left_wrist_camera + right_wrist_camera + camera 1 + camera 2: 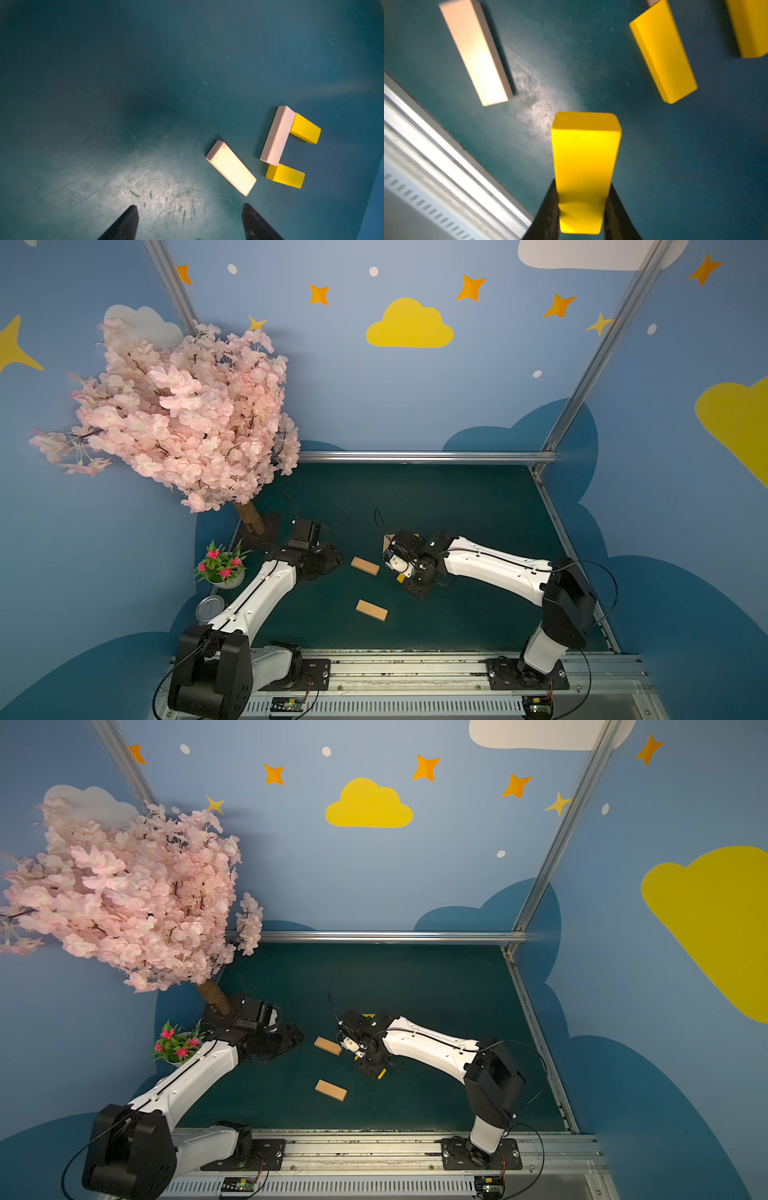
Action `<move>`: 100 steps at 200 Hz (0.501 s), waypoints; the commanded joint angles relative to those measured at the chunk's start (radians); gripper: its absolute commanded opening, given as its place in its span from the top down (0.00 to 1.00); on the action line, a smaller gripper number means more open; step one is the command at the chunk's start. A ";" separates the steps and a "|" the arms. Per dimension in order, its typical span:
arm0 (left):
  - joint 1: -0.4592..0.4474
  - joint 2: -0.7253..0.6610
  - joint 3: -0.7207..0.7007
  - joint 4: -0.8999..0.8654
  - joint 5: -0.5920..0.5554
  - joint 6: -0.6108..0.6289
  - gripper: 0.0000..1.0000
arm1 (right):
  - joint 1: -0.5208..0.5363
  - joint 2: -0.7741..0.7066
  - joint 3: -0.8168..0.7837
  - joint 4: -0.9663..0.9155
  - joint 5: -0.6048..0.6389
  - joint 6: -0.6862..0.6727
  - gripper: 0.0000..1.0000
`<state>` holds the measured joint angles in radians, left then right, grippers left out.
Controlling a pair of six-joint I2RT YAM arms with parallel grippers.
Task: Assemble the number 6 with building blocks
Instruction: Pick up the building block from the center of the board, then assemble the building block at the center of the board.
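Our right tool (582, 184) is clamped on a yellow bar (585, 149) mid-counter (457, 510); our left tool (189, 205) stands wide, empty. We see two tan bars (230, 168) lying loose and a third tan bar (276, 135) touching two yellow bars (305, 128).

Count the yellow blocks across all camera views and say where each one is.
3. One yellow block is clamped in the right gripper. The second yellow block and third yellow block lie flat on the table, each touching the same tan bar. None appears hidden.
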<state>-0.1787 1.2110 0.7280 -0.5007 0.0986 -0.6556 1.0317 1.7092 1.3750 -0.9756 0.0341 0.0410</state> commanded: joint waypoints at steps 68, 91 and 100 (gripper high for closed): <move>-0.018 0.037 0.025 0.038 0.014 -0.039 0.21 | -0.005 0.100 0.045 -0.089 -0.073 0.478 1.00; -0.023 0.049 0.036 0.042 0.012 -0.039 0.21 | -0.018 0.155 0.093 -0.107 -0.042 0.557 1.00; -0.025 0.051 0.039 0.041 0.013 -0.038 0.21 | -0.023 0.189 0.125 -0.128 -0.031 0.579 1.00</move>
<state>-0.1978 1.2510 0.7376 -0.4679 0.1051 -0.6872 1.0260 1.8366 1.4227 -1.0603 -0.0238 0.4908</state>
